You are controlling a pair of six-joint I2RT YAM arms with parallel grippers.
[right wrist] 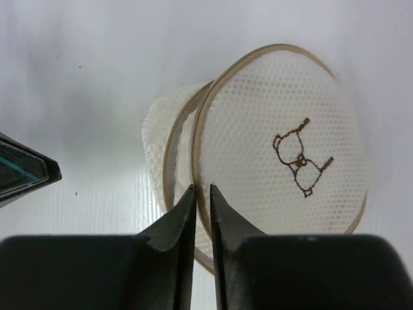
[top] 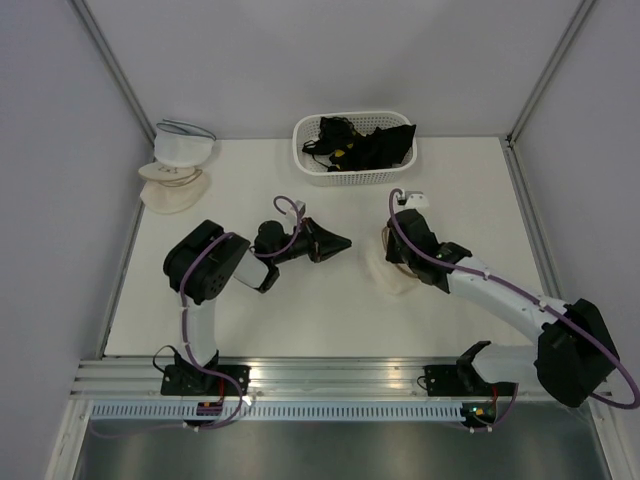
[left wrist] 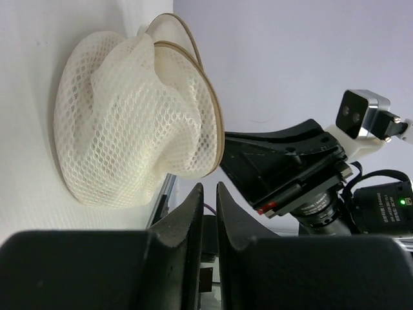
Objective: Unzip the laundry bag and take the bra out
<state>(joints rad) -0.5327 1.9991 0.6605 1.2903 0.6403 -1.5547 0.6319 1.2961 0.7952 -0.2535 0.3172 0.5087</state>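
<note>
The laundry bag [top: 396, 272] is a cream mesh dome pouch standing on edge right of the table's middle. In the right wrist view [right wrist: 277, 148] its flat face carries a brown bra outline, and its tan rim hoop runs between my fingertips. My right gripper [top: 398, 257] [right wrist: 201, 188] is shut on that rim. My left gripper [top: 345, 242] [left wrist: 208, 187] is shut and empty, a short way left of the bag and pointing at it. The left wrist view shows the bag's crumpled mesh dome [left wrist: 129, 123]. The bra is not in view.
A white slotted basket [top: 304, 150] holding black garments stands at the back centre. Stacked cream and white dome pouches [top: 175, 165] lie at the back left corner. A metal rail [top: 330, 378] runs along the near edge by the arm bases.
</note>
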